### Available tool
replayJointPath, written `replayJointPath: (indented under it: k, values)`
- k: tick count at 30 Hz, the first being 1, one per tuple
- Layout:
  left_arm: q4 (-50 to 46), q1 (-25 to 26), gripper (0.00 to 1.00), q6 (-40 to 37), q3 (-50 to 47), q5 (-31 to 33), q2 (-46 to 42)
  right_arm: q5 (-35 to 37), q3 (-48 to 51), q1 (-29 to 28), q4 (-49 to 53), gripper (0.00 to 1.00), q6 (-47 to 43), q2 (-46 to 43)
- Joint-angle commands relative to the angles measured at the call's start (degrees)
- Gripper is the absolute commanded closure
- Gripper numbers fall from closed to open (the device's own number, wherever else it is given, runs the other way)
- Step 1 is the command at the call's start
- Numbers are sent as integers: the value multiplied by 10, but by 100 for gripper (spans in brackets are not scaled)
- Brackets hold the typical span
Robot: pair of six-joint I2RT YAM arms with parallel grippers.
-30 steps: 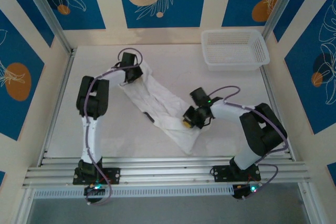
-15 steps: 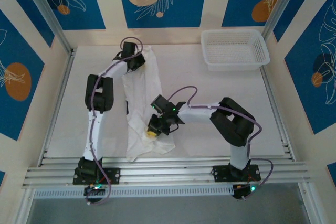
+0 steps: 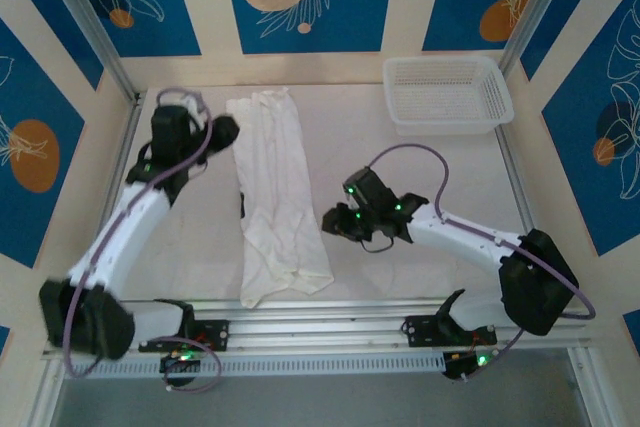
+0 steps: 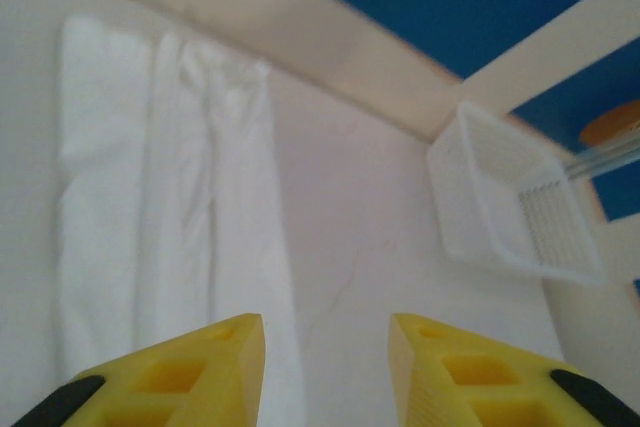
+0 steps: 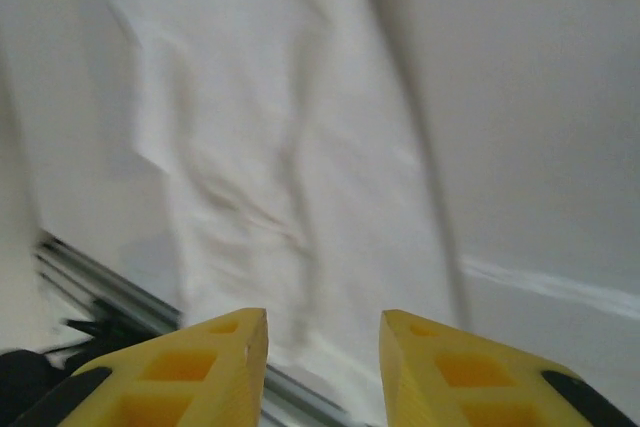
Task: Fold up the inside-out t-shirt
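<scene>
The inside-out t-shirt (image 3: pixel 275 197) lies flat on the table as a long narrow white strip, running from the back edge toward the front rail. My left gripper (image 3: pixel 224 128) is just left of the strip's far end, open and apart from the cloth. My right gripper (image 3: pixel 331 219) is just right of the strip's near half, open and holding nothing. In the left wrist view the t-shirt (image 4: pixel 170 197) lies ahead on the left, beyond the open left gripper (image 4: pixel 325 319). In the right wrist view the wrinkled t-shirt (image 5: pixel 290 147) spreads beyond the open right gripper (image 5: pixel 323 314).
A white plastic mesh basket (image 3: pixel 447 93) stands at the back right corner, also seen as the basket (image 4: pixel 510 217) in the left wrist view. Aluminium rails (image 3: pixel 320 322) run along the table's front edge. Bare tabletop (image 3: pixel 430 177) lies between the shirt and the basket.
Both grippers opened and let go of the shirt, then drew off to its two sides. The shirt went from a diagonal stretch to a straight lengthwise strip.
</scene>
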State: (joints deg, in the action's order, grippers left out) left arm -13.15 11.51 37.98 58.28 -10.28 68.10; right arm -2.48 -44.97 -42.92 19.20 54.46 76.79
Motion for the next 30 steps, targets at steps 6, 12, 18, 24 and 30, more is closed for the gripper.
replayJointPath:
  k: [6,12,18,24,30]
  values:
    - [-196,41,62,35,-223,-55,-115,-86,72,-16,-54,62,-29,20]
    - [-217,66,55,86,-291,-48,-141,-76,60,-30,-87,60,-4,78]
    - [-212,86,47,100,-317,-60,-139,-74,44,-44,-85,57,0,111]
    - [-172,124,44,142,-357,-80,-133,-78,34,-59,-99,69,14,135]
    - [-153,163,44,160,-362,-55,-119,-71,16,-69,-87,84,16,142]
